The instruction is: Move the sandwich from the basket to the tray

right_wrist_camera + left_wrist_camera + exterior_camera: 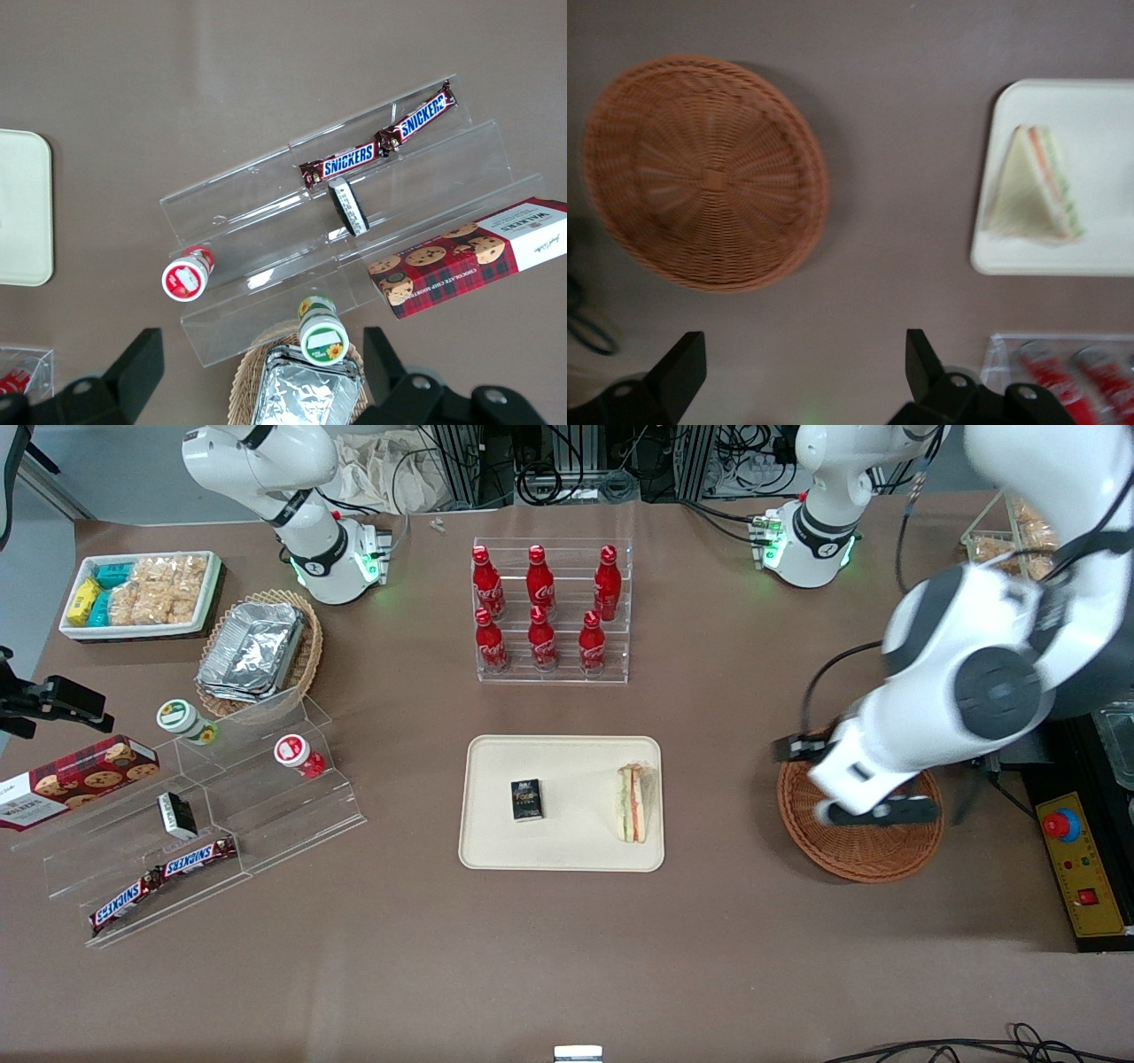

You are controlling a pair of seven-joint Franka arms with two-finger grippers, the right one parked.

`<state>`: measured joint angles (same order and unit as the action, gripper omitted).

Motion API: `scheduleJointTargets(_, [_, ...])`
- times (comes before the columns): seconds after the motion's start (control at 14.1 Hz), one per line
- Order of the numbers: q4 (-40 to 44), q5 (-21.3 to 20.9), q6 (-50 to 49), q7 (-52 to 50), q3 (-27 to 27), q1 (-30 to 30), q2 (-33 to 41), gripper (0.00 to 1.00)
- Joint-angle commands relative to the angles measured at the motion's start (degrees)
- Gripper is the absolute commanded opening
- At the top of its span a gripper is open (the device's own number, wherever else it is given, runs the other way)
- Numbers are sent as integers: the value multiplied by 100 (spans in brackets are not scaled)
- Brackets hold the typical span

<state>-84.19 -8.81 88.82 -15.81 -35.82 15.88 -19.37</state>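
Sandwich (632, 803) lies on the tray (496, 850), delivered; pincer (804, 367) hangs spread, empty, above the bare wicker basket (873, 855).

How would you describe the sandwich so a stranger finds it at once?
Find the cream tray in front of the bottle rack. The sandwich lies on it, at the end toward the wicker basket, where the gripper hovers. It is a pale layered wedge; its neighbour is a small black box.

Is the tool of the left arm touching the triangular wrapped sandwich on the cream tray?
Apart. In the front view the open tool hangs over the round reddish-brown wicker basket, while the sandwich lies on the cream-beige rectangular tray, bare table between them.
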Motion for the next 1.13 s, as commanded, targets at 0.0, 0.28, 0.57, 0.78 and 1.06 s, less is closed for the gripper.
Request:
scheduleJointTargets(0.0, [-993,152,109,1112,-30,625,969,100])
scheduleJointTargets(0.28, [-1238,143,143,1624,-4,811,1312,100])
scheduleJointTargets(0.57, [-1328,152,293,1783,74,804,1383,100])
scheduleJointTargets(0.78, [-1389,248,328,2114,1906,-800,1541,100])
scheduleJointTargets(1.06, [-2426,503,1225,2328,2835,-1552,2166,100])
